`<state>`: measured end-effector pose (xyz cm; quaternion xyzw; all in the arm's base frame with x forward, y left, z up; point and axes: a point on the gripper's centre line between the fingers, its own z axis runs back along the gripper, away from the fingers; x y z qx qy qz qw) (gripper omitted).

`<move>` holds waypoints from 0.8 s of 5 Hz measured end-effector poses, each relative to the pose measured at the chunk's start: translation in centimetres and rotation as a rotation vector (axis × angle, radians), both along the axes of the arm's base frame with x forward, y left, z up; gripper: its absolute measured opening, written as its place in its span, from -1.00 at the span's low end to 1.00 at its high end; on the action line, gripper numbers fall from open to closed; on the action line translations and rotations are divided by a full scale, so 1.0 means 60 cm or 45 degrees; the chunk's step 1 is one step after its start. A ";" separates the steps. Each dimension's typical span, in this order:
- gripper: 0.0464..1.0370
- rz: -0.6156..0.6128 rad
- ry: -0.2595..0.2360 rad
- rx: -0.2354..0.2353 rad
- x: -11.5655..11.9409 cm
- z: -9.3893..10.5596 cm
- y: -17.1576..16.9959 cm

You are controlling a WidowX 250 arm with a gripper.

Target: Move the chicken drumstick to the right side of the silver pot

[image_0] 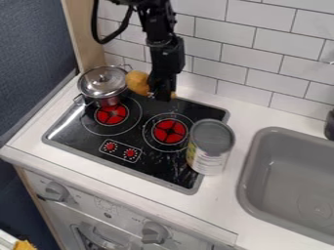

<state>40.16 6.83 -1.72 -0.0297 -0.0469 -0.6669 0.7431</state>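
At 3 o'clock from the silver pot [102, 82], chicken drumstick [137, 82] just beside it, partly behind gripper [161, 95]; can't tell if clenched or released; probably light, stiff toy plastic, slick at the fat end; best hold: narrow shank, crosswise.

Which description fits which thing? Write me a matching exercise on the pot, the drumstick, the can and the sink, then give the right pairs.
Things:
1. Silver pot
2. Chicken drumstick
3. Can
4. Sink

Descriptions:
A. Grey basin set into the white counter
B. Upright at the right side of the black stove, with a grey top
C. Covered with a shiny lid, at the stove's far left corner
D. Orange-brown, partly hidden by the gripper

Right pairs: 1-C, 2-D, 3-B, 4-A
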 end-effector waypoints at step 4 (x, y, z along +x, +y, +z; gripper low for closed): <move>0.20 -0.136 0.044 -0.067 0.030 -0.040 0.002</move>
